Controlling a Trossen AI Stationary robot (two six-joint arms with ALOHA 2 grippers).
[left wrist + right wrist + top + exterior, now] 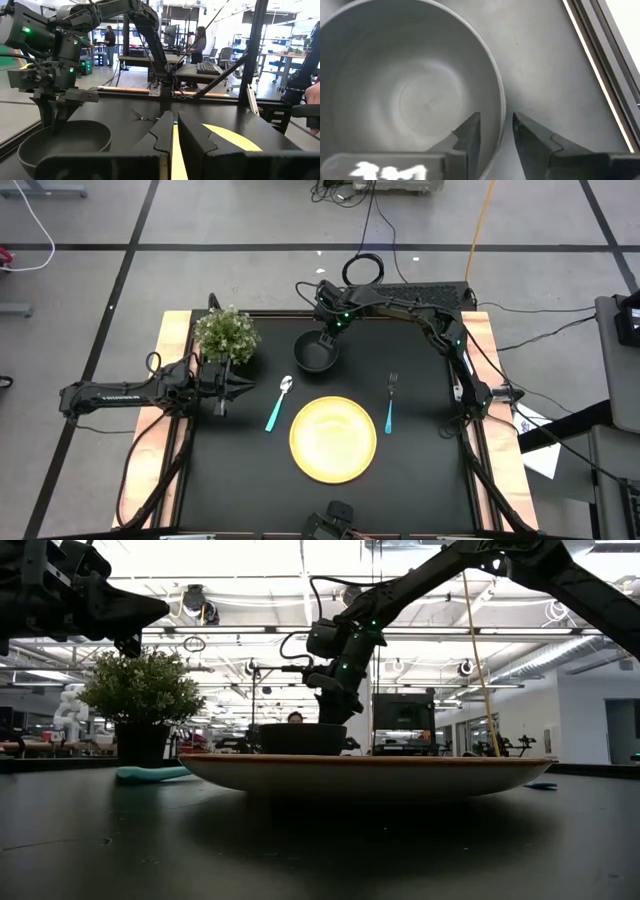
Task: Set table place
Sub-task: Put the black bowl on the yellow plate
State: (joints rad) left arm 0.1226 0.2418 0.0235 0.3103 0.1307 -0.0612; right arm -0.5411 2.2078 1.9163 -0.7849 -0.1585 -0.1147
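The black bowl (315, 355) (410, 90) stands on the black table (430, 470), beyond the yellow plate (333, 438). A teal-handled spoon (277, 408) lies left of the plate and a teal-handled fork (390, 405) right of it. My right gripper (328, 335) (496, 120) slants down at the bowl's far rim (499, 125). It is open, with one finger inside the bowl and one outside, and a gap shows on the outer side. My left gripper (243, 386) (174, 130) waits shut and level at the table's left, beside the plant.
A small bushy potted plant (227, 335) stands at the table's far left, close to my left gripper. Wooden strips (495, 430) run along both short sides. Bare black tabletop lies near the front edge on either side of the plate. People stand in the room beyond.
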